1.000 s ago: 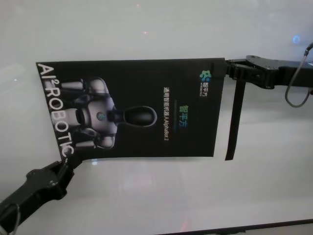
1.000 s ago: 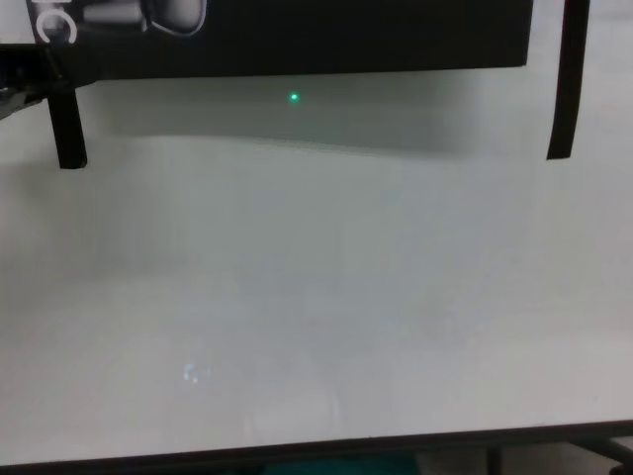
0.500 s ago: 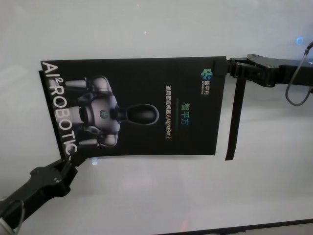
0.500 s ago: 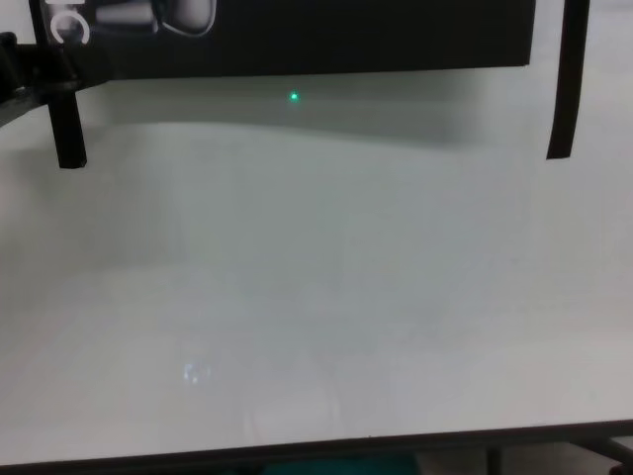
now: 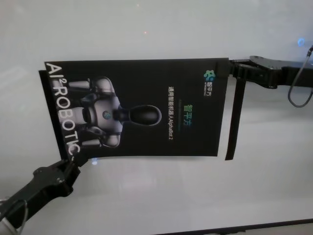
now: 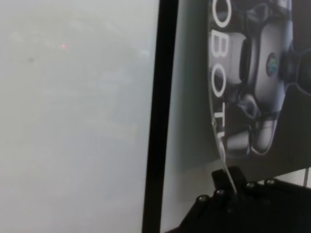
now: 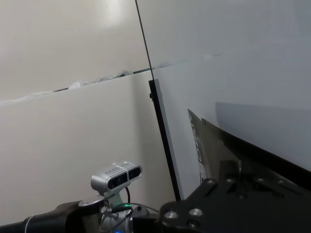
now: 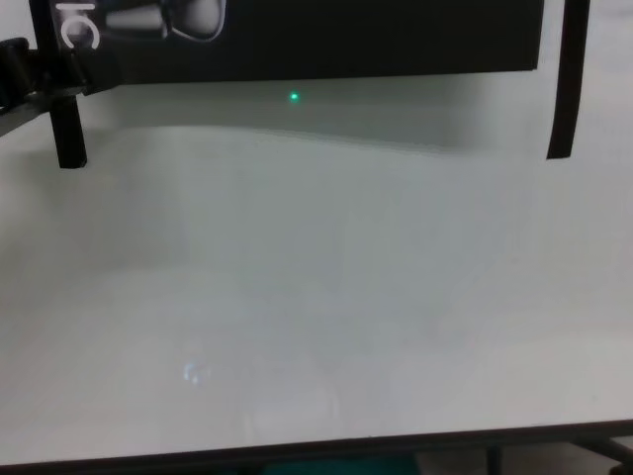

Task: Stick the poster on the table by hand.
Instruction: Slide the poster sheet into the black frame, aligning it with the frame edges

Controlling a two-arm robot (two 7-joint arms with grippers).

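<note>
The black poster [image 5: 146,78], printed with a white-grey robot figure and white letters, hangs stretched just over the white table [image 5: 161,196]. My left gripper [image 5: 70,163] is shut on the poster's near-left corner, by the last letters. My right gripper [image 5: 229,68] is shut on the far-right corner. In the left wrist view the fingers [image 6: 228,187] pinch the curled edge of the poster [image 6: 257,97]. In the right wrist view the poster [image 7: 252,150] runs away from the gripper body. The chest view shows only the near edge of the poster [image 8: 346,40].
A narrow black strip [image 5: 233,122] lies on the table by the right end of the poster, and another strip [image 8: 67,129] lies by the left end. The table's dark front edge [image 8: 316,450] runs below. A small camera is mounted on my left arm.
The poster has shifted slightly to the right with both grippers still clamped on it, and its left end has moved inward a little.
</note>
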